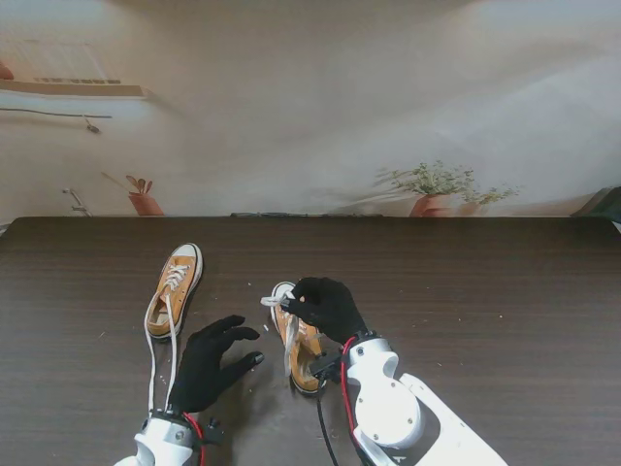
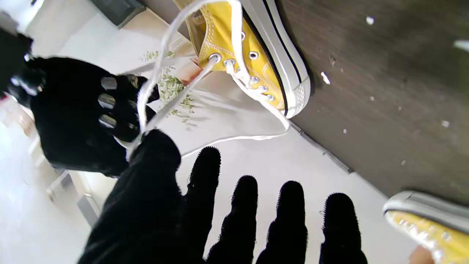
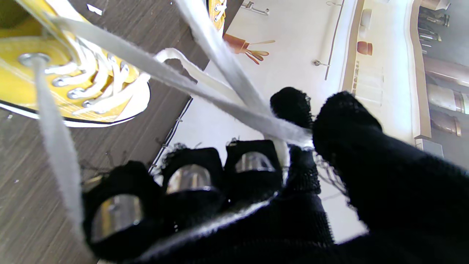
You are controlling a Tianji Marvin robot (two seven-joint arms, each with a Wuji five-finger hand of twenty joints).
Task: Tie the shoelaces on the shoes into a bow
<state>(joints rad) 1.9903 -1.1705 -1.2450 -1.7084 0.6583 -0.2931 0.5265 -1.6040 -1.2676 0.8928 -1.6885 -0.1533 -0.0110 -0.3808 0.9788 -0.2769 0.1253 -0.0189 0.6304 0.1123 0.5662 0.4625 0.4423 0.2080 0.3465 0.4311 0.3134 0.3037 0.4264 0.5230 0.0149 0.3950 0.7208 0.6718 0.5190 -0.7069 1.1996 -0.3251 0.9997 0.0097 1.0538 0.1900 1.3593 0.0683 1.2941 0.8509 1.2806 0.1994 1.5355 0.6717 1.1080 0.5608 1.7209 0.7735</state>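
Now right robot hand pinches the laces; left robot hand spread beside.

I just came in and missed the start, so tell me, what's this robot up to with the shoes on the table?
The robot is working on the white laces of the yellow canvas sneaker on the right. Its black-gloved right hand pinches the lace strands above that shoe, drawn up taut from the eyelets. The left hand hovers open beside it, fingers spread, holding nothing. The second yellow sneaker lies to the left, its lace trailing loose on the dark wooden table. No bow shows on either shoe.
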